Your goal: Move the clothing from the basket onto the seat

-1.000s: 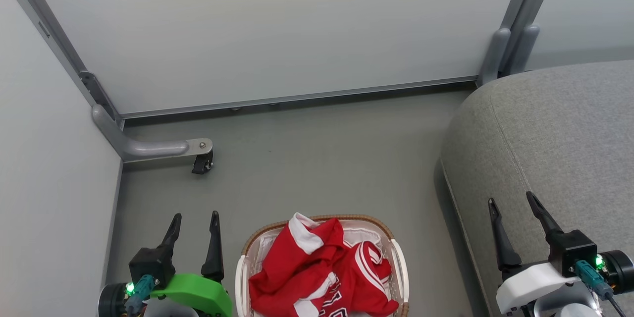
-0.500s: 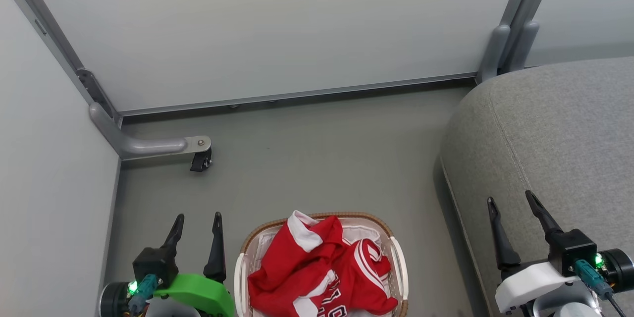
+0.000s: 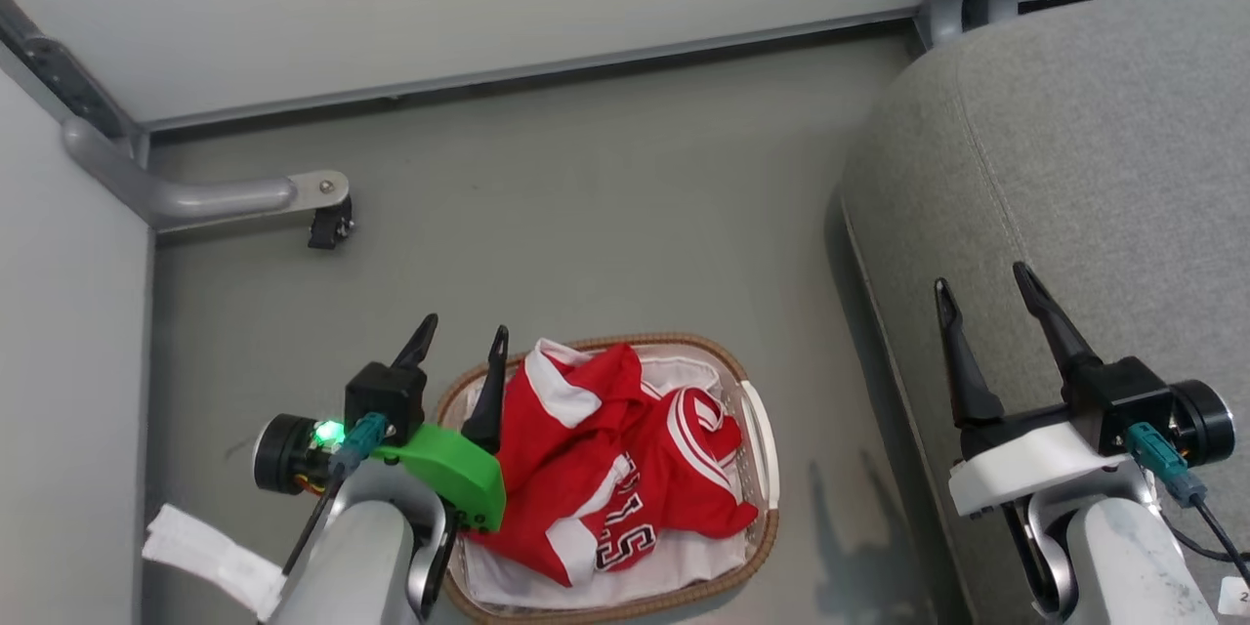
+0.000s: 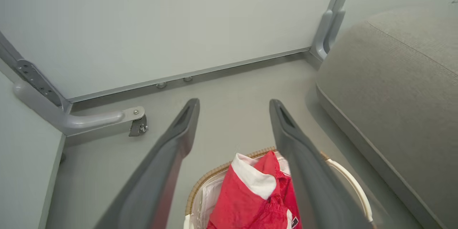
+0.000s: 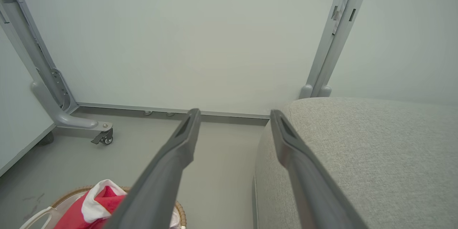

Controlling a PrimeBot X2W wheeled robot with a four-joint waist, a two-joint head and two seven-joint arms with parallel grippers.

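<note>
Head view: basket (image 3: 760, 430) sits on the floor (image 3: 586, 195).
Clothing (image 3: 605, 449): red and white heap, all piled inside the basket.
Left gripper (image 3: 464, 327): fingers spread, holding nothing, right at the basket's left rim.
Right gripper (image 3: 981, 276): spread and empty too, well right of the basket.
Seat (image 3: 1094, 166): near the basket's right side, not touching.
</note>
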